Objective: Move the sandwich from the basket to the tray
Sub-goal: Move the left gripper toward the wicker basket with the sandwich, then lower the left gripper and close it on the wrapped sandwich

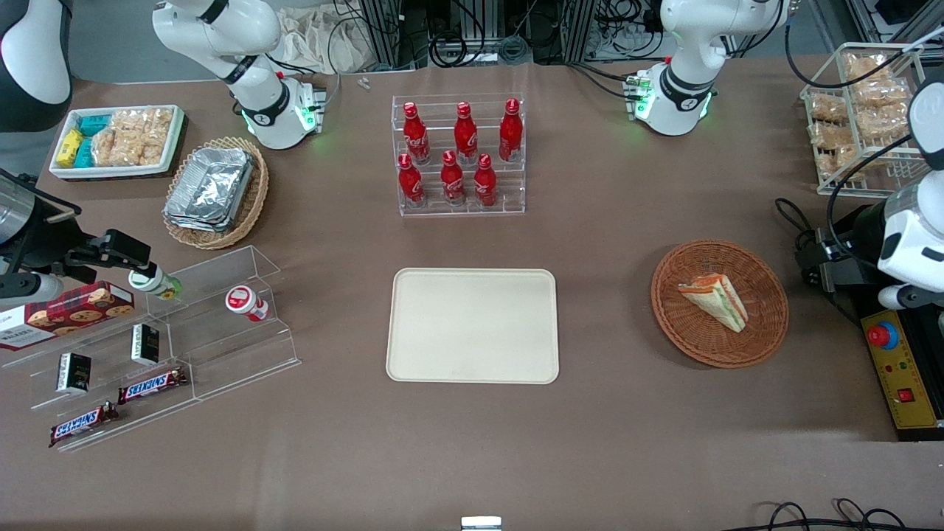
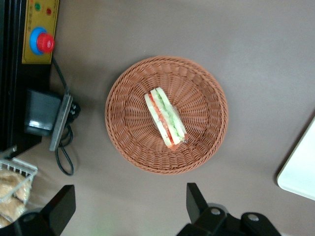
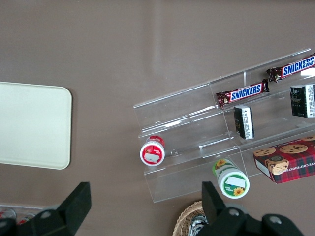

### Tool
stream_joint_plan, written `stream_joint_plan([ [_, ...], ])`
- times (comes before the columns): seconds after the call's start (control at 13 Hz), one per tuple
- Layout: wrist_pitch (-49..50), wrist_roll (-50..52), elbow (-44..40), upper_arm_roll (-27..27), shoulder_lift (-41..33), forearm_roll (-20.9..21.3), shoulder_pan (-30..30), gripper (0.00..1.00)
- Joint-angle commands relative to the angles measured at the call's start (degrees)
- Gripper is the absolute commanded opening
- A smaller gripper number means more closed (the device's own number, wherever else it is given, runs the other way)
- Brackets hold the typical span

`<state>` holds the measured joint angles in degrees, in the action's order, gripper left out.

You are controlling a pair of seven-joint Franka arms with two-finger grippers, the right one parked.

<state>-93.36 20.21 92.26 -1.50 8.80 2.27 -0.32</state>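
Note:
The sandwich [image 1: 715, 301] [image 2: 165, 119], a pale wedge with orange, red and green layers, lies in the middle of the round reddish-brown basket [image 1: 767, 328] [image 2: 206, 98] toward the working arm's end of the table. The cream tray [image 1: 472, 324] [image 2: 300, 172] [image 3: 29, 123] lies flat mid-table, nothing on it. My gripper [image 1: 811, 254] [image 2: 128, 209] hangs open, high above the table beside the basket, apart from it. Its two black fingers [image 2: 197, 201] are spread wide with only bare table between them.
A yellow control box with a red button [image 1: 903, 369] [image 2: 39, 34] sits beside the basket, near the table's end. A wire rack of snacks [image 1: 863, 118], a red bottle rack [image 1: 459, 158], a tan basket of foil trays [image 1: 214, 192] and an acrylic snack shelf [image 1: 147, 346] stand around.

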Motion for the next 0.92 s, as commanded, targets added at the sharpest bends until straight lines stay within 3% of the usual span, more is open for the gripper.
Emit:
stream_joint_plan([
  [0.0,-7.15,13.82,6.5,0.19,-0.37,0.36,1.12,1.0],
  [0.15,-14.19,25.09,11.25,0.19,0.24,0.28,0.94,1.0],
  [0.31,-18.17,29.95,13.38,0.62,2.17,0.36,0.33,1.0],
  [0.85,-22.66,37.35,13.56,0.63,10.78,0.36,-2.83,1.0],
])
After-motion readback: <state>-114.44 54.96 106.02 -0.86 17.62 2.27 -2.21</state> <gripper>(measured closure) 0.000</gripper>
